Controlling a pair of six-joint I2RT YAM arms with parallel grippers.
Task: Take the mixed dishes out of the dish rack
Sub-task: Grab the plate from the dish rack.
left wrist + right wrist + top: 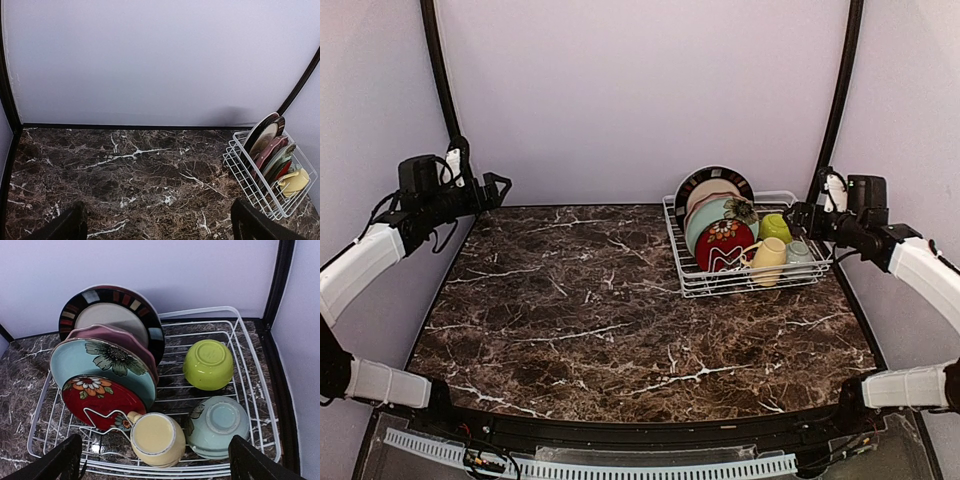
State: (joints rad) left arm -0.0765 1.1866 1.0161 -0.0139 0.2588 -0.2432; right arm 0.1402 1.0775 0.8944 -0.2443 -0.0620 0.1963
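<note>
Dish rack [692, 283] stands at the upper right of the desk [570, 310], fully loaded. My right fingers [57, 460], spread wide and holding nothing, occupy the lower corners of the right wrist view. Between and just above them lie the yellow mug [155, 437] and the pale blue cup [220, 425], with the lime-green bowl [209, 364] higher up. At left, four plates stand on edge: red plate [100, 402], teal plate [80, 360], pink plate [107, 333] and black-rimmed plate [115, 294]. My left fingers [62, 225], equally wide and empty, hang well apart from the rack, which sits at that view's right edge.
</note>
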